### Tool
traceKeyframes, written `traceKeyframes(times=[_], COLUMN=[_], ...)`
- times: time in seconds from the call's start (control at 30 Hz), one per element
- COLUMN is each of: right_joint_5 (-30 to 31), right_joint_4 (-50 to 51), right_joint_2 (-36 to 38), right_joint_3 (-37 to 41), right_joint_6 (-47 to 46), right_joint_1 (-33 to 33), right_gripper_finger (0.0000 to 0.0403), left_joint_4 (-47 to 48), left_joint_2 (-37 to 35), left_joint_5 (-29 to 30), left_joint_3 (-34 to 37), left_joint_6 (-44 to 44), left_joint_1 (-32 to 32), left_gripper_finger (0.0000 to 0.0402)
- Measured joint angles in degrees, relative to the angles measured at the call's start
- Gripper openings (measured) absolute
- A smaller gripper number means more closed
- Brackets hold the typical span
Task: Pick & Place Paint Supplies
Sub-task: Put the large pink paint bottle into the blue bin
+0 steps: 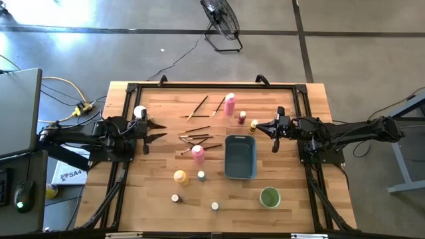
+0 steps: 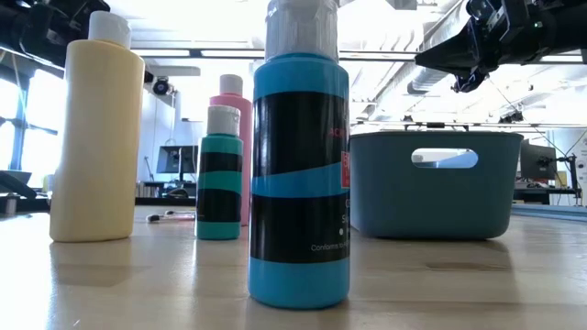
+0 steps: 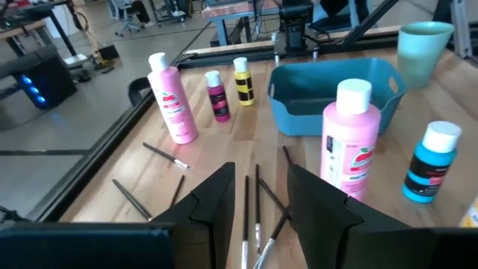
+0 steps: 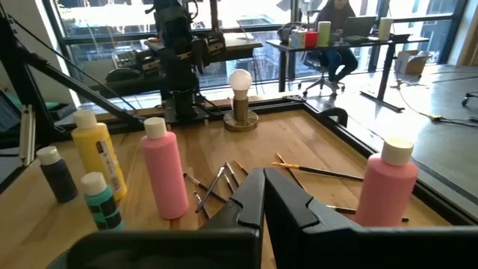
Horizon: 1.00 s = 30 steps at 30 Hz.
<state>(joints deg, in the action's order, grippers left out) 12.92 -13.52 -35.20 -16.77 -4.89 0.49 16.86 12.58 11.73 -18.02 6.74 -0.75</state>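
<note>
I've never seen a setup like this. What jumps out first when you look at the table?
The blue-grey tray sits near the table's middle, with pink bottles and a scatter of thin paintbrushes beside it. Two dark arms reach in from opposite sides: the left tool open by the brushes, the right tool shut near the tray's far end. A green cup stands at the near edge.

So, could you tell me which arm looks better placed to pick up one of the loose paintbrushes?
Probably left: the left gripper is open, facing the paintbrushes nearby. The right gripper is shut, beside the tray.
</note>
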Motion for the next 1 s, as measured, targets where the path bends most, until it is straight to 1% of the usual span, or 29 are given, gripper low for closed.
traceKeyframes(times=[0.13,1.0], right_joint_5=[0.01,0.01], right_joint_4=[-0.01,-0.02], right_joint_2=[0.02,0.02], right_joint_3=[0.01,0.01], right_joint_6=[-0.01,0.2], right_joint_1=[0.0,0.0], right_gripper_finger=[0.0002,0.0002], left_joint_4=[0.01,-0.28], left_joint_2=[0.0,0.0], left_joint_5=[-1.18,-0.69], left_joint_3=[0.0,-0.02], left_joint_6=[-0.11,-1.11], left_joint_1=[0.0,0.0], left_gripper_finger=[0.012,0.012])
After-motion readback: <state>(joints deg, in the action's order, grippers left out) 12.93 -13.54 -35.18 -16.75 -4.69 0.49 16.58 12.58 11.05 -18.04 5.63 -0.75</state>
